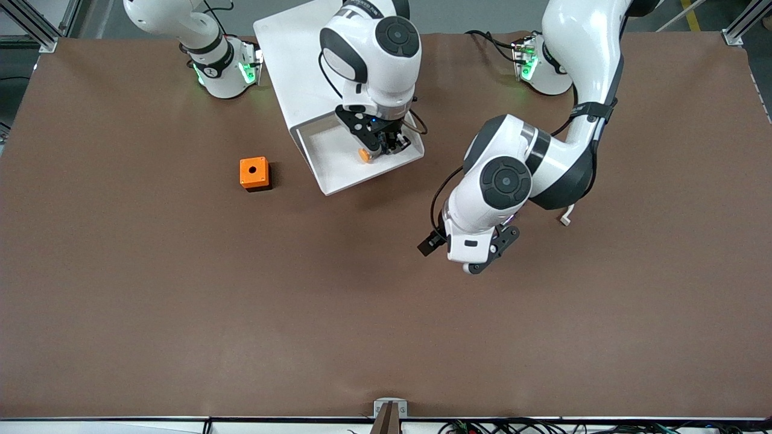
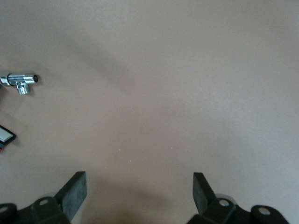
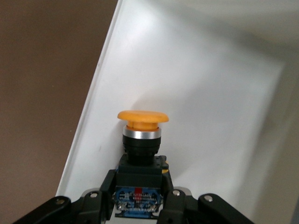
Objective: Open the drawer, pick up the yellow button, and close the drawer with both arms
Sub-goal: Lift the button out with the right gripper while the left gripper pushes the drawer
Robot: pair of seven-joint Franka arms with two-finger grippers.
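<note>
The drawer (image 1: 338, 166) stands pulled out of the white cabinet (image 1: 289, 54), which sits at the desk (image 1: 151, 301) edge where the arm bases stand, between the two bases. The right gripper (image 1: 380, 147) hangs over the open drawer with its fingers (image 3: 105, 193) clamped on the black body of the button (image 3: 141, 140); the orange cap points away from the wrist, and in the right wrist view the white drawer floor and one side wall lie beneath it. Whether the button touches the floor or is just clear of it cannot be told. The left gripper (image 1: 476, 256) waits over bare desk around the middle, lower in the front view than the drawer, its fingers (image 2: 74, 191) spread wide with nothing between them. An orange cube (image 1: 254, 173) with a round hole rests on the desk beside the drawer, toward the right arm's end. In the left wrist view a small chrome fitting (image 2: 19, 81) lies on the desk, and near it a small black part with a white face (image 2: 5, 136) shows at the picture's rim.
</note>
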